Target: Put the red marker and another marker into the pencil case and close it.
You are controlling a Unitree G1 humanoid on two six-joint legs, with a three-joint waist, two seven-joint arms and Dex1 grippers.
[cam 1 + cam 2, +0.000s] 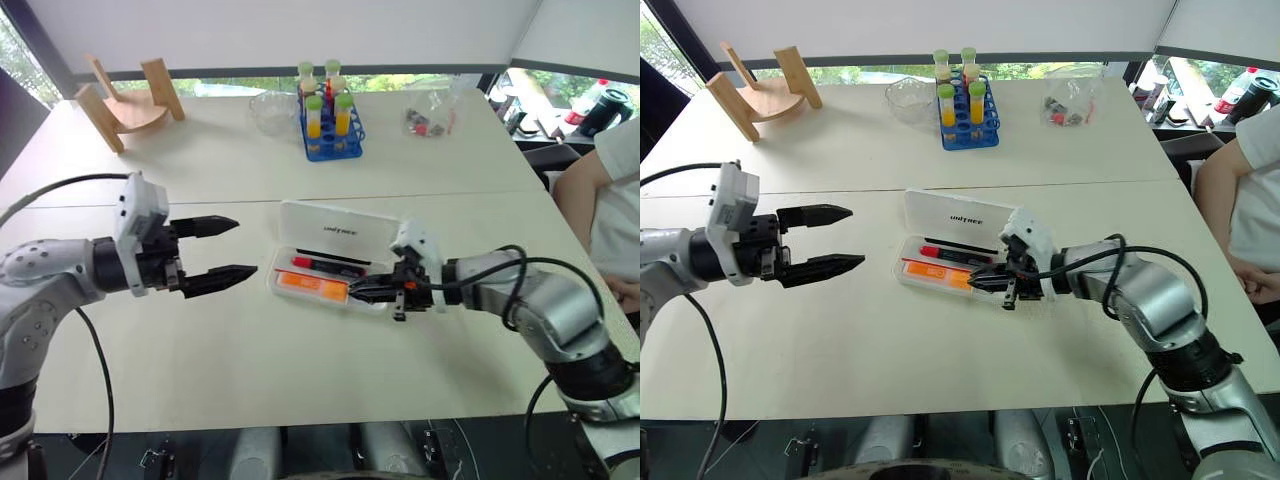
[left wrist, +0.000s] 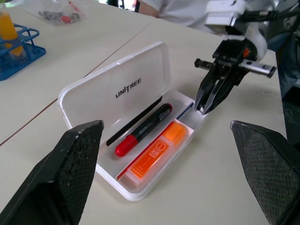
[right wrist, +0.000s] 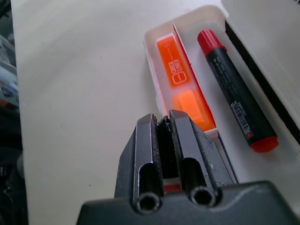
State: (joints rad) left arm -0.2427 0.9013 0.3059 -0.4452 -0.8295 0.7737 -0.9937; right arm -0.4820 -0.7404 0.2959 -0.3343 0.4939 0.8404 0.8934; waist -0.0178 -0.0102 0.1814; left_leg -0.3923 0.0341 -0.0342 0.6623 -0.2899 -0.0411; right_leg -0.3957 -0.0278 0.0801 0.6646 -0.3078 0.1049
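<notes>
The white pencil case [image 1: 330, 225] lies open in the middle of the table, its lid tilted up at the far side. In its tray the red marker [image 1: 325, 264] lies on the lid side, and the other marker, an orange highlighter [image 1: 312, 285], lies on the near side. My right gripper [image 1: 355, 292] is shut and holds nothing. Its tips hang over the right end of the tray, just past the highlighter's [image 3: 180, 82] cap end and beside the red marker [image 3: 234, 96]. Left of the case and clear of it, my left gripper [image 1: 245, 248] is held open in the air, pointing at it.
At the far side stand a blue rack of tubes [image 1: 332, 125], a glass bowl [image 1: 272, 110], a wooden stand [image 1: 125, 100] and a clear bag of small parts [image 1: 432, 115]. A person's arm [image 1: 585, 205] rests at the table's right edge.
</notes>
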